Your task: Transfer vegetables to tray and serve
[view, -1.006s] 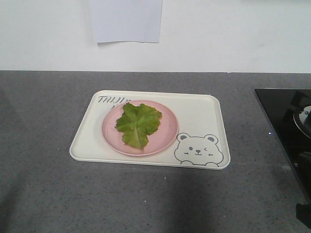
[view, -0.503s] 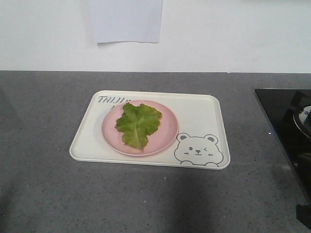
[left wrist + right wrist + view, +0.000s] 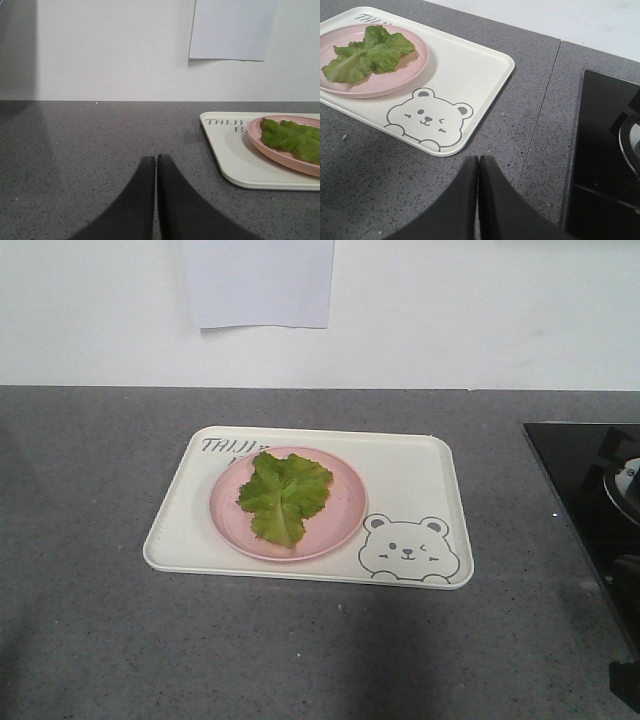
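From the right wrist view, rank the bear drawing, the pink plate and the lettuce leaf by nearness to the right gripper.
1. Bear drawing: on the tray's near corner, just ahead-left of the right gripper.
2. Pink plate: farther left on the tray.
3. Lettuce leaf: on the plate, mostly beyond its near rim, farthest.

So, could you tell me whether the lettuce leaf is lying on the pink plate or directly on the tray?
On the pink plate: the lettuce leaf lies spread flat, and the plate sits on the tray.
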